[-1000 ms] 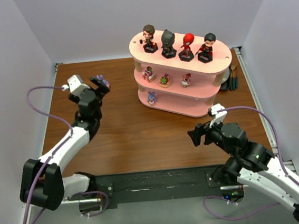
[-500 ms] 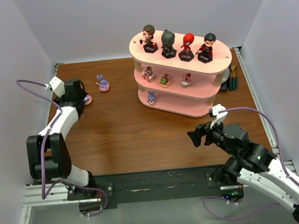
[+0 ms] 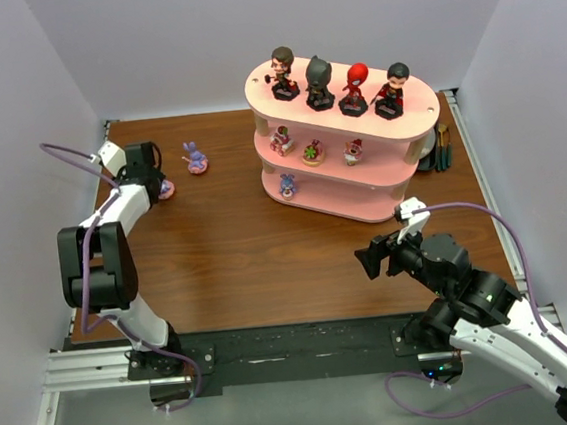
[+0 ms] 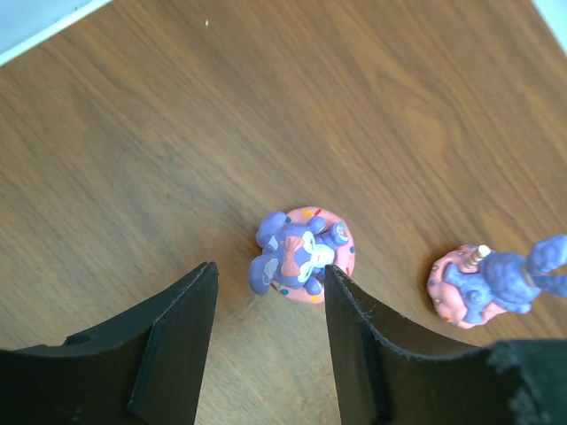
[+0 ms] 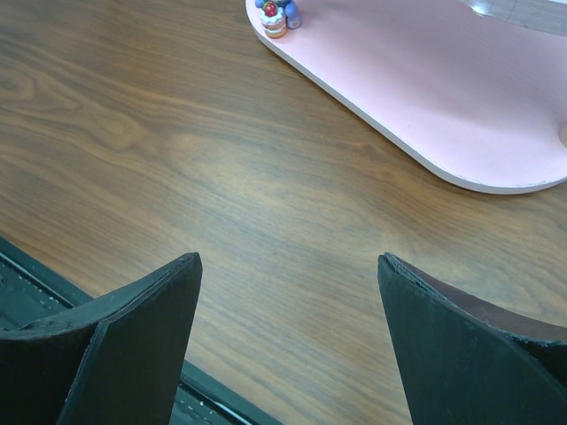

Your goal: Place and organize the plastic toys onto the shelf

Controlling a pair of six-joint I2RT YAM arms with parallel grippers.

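Note:
The shelf (image 3: 402, 189) stands at the back right. Four big-headed figurines (image 3: 319, 80) stand on its cream top board. Three tiny toys (image 3: 313, 152) are on the middle board and one purple-blue creature (image 3: 287, 185) is on the bottom board. Two more purple-blue creatures on pink bases stand on the table at the far left, one (image 3: 196, 159) in the open and one (image 3: 167, 191) under my left gripper (image 3: 154, 181). In the left wrist view that gripper (image 4: 268, 276) is open, with this creature (image 4: 299, 255) just beyond its fingertips and touching neither. The other creature (image 4: 492, 282) is to its right. My right gripper (image 3: 369, 262) (image 5: 288, 266) is open and empty over bare table in front of the shelf.
Dark pens (image 3: 441, 147) lie against the right end of the shelf. The shelf's pink bottom board (image 5: 425, 106) juts toward my right gripper, with a small creature (image 5: 276, 13) at its edge. White walls close in the table on the left, back and right.
My left gripper has swung left, from over the creature nearer the shelf to above the leftmost creature. The right arm has not moved.

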